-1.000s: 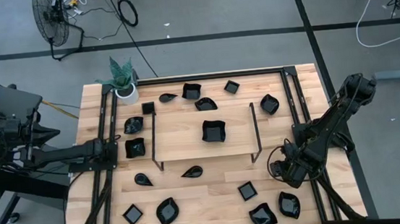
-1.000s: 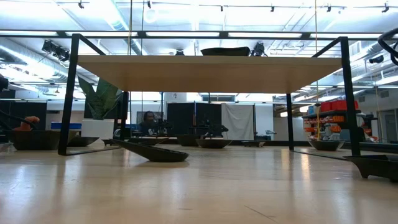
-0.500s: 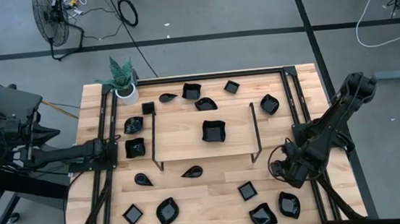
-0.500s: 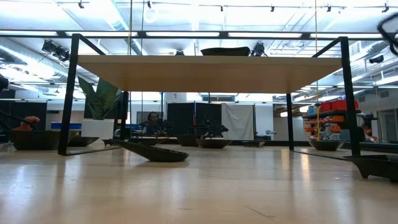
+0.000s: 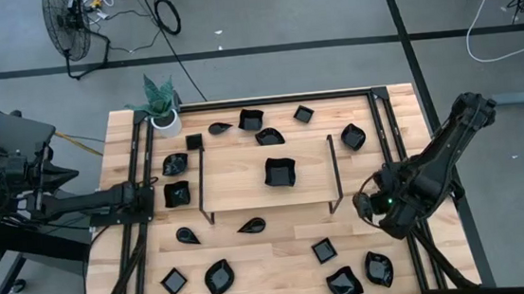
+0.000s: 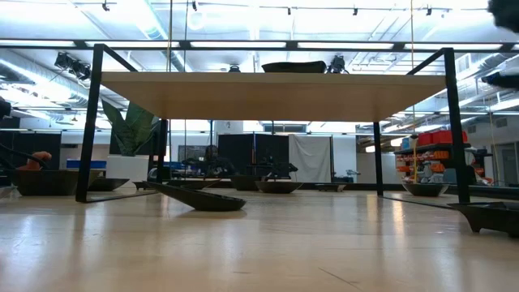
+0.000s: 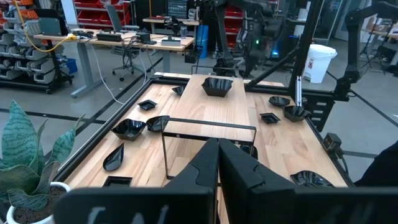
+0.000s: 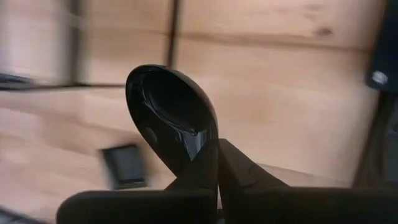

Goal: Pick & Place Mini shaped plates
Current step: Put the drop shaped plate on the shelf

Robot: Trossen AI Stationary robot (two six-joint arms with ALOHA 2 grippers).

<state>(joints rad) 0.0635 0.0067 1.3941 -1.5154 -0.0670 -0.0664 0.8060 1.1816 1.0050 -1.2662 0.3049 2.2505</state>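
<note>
right gripper (image 8: 217, 146) pinched shut on teardrop plate (image 8: 171, 109) by its rim, lifted over tabletop's right edge for carrying | other plates (image 5: 219, 276) scattered on tabletop | left gripper (image 7: 217, 158) shut, empty, parked at left edge

I find no legible text, label, brand, number or sign in any view. The mini shaped plates (image 5: 280, 172) carry no markings that I can read, and neither does the wooden table (image 5: 281, 250). The bins on the shelving (image 7: 25, 37) in the room behind the table show no characters that I can resolve.
</note>
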